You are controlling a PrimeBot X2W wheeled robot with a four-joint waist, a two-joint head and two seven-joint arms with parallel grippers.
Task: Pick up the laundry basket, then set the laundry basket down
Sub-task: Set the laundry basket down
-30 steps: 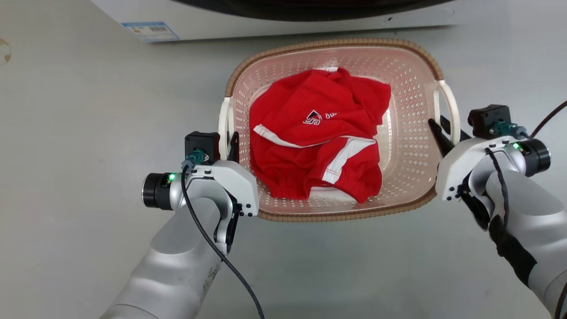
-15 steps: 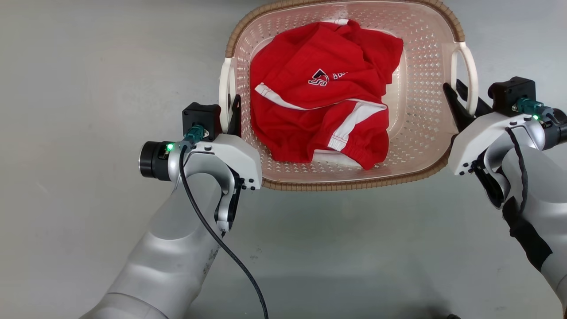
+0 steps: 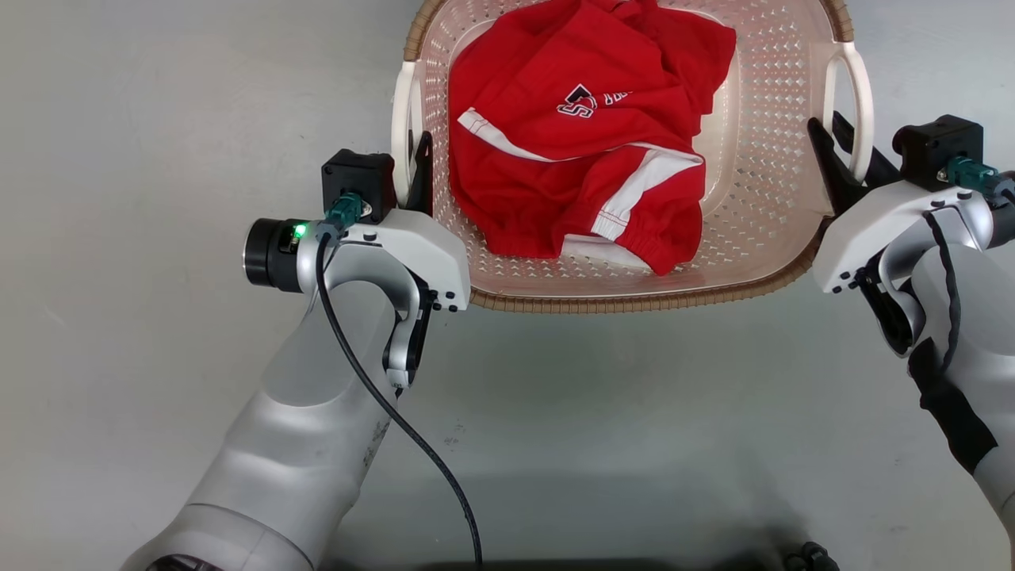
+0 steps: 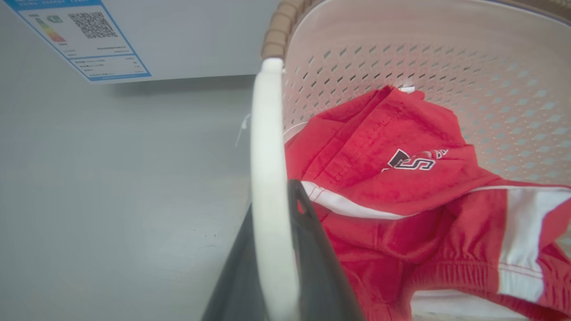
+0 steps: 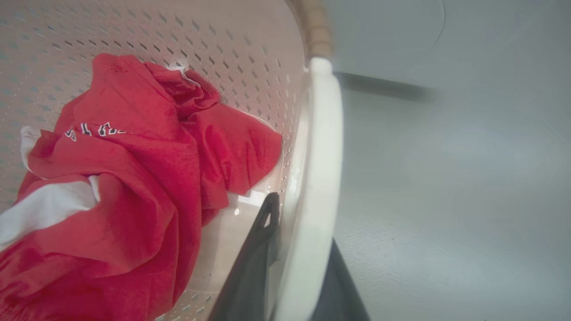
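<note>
Two-handed grasp of the basket, head and wrist views. The grey floor lies beneath the basket, and a white washer with a blue-edged label stands beyond its far rim. Whether the base is clear of the floor cannot be told.

The left gripper is at the basket's left side. Its fingers are closed to a narrow gap with the white left handle pinched between them, one finger inside the loop and one outside. The right gripper is at the basket's right side and closed the same way on the right handle.

A crumpled red garment with white stripes lies inside the basket, nearer its left wall.

Handling, as judged:
- The perforated plastic shell and single garment suggest a light load.
- The walls look thin and will likely flex if squeezed, while the brown woven-look rim and moulded handles are the stiff parts.
- The handles are smooth and rounded, so they may pivot or slide between the narrow fingers.
- The sound holds are the two handles, one on each side of the basket, taken near mid-loop.
- Level, matched motion of both arms should prevent tilt, and the cloth inside will shift but cannot break.
</note>
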